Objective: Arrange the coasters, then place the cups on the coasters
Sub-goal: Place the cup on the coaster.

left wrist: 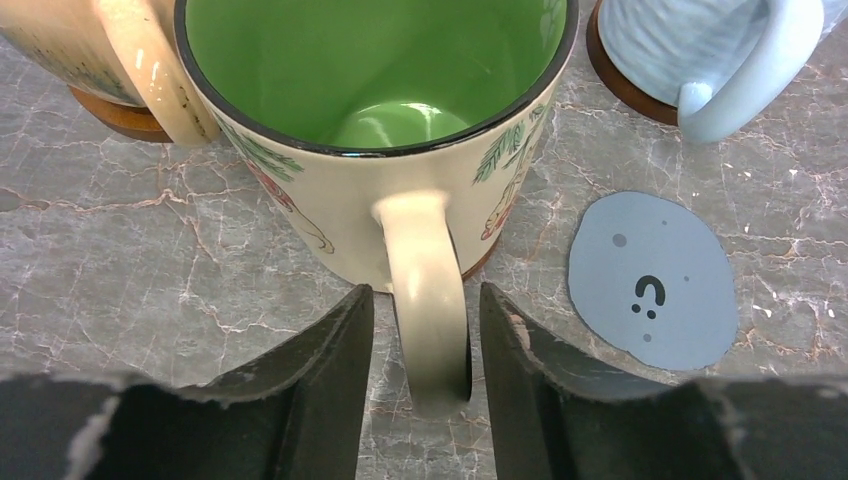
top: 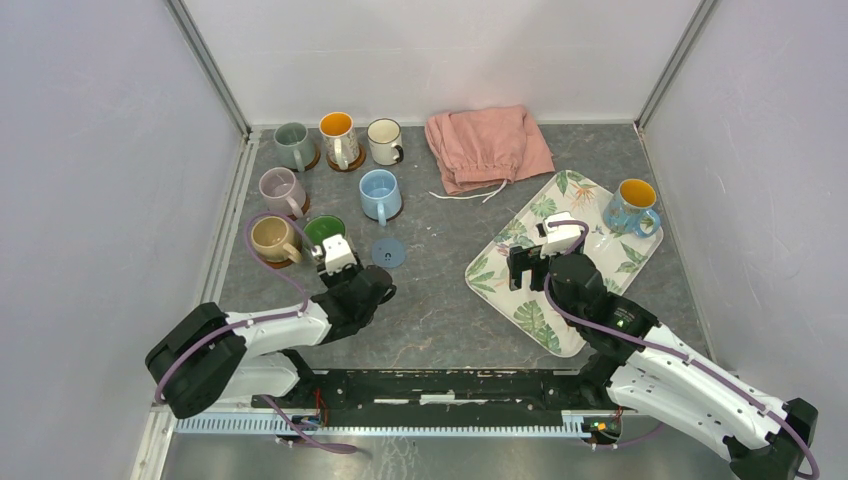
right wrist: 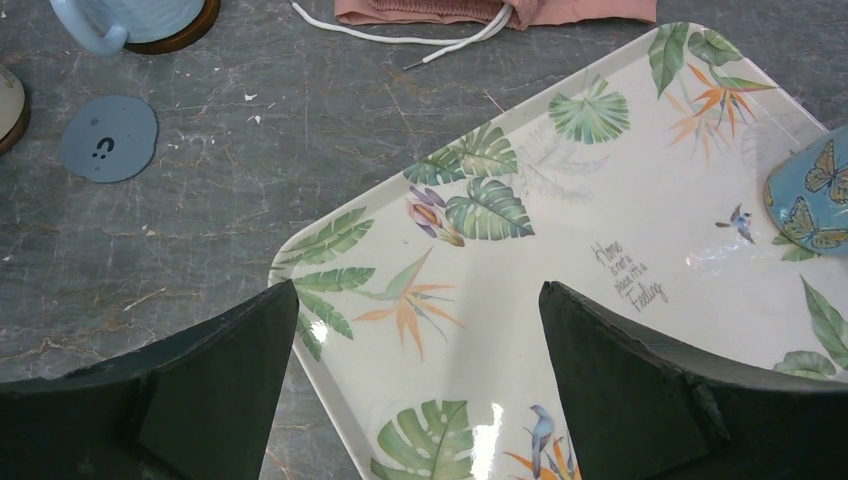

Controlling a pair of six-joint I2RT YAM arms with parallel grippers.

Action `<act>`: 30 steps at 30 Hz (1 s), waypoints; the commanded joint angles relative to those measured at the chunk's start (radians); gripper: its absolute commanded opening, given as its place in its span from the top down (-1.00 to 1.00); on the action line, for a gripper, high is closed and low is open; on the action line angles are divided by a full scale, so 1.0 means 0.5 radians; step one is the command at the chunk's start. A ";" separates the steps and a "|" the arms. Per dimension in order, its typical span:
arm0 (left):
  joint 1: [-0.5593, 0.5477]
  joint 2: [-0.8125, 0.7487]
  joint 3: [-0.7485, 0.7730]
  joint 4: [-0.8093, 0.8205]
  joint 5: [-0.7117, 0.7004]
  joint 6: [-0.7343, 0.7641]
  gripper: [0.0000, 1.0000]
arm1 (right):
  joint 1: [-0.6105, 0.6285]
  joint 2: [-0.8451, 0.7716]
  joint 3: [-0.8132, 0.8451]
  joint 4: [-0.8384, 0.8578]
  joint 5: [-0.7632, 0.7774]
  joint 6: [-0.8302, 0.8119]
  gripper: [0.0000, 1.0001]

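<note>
The green-inside cup (top: 325,231) (left wrist: 380,80) stands on a brown coaster (left wrist: 488,256) with its handle (left wrist: 425,290) pointing at me. My left gripper (top: 333,258) (left wrist: 425,335) is open, a finger on each side of that handle with a thin gap on both sides. A flat blue coaster (top: 388,252) (left wrist: 652,280) (right wrist: 108,138) lies bare just to the right. My right gripper (top: 527,265) (right wrist: 415,330) hangs wide open over the leaf-patterned tray (top: 500,268) (right wrist: 560,230), holding nothing. A blue butterfly cup with an orange inside (top: 632,208) (right wrist: 815,195) stands on the tray's far end.
Beige (top: 272,240), lilac (top: 281,189), grey-green (top: 293,145), orange-inside (top: 339,138), cream (top: 385,141) and light blue (top: 380,195) cups stand, most of them on brown coasters, at the back left. A pink cloth (top: 488,145) with a white drawstring lies behind the tray. Walls enclose the table.
</note>
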 commanded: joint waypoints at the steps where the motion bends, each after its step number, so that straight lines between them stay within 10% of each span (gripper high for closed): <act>1: -0.003 -0.030 0.085 -0.060 -0.053 -0.078 -0.05 | -0.002 -0.011 0.010 0.063 0.001 0.008 -0.96; 14: -0.003 -0.257 0.267 -0.515 -0.011 -0.192 -0.99 | 0.001 0.013 0.032 0.060 0.030 0.030 -0.96; 30: -0.003 -0.729 0.593 -0.795 0.685 0.290 -0.99 | -0.003 0.243 0.190 -0.032 0.194 0.211 -0.96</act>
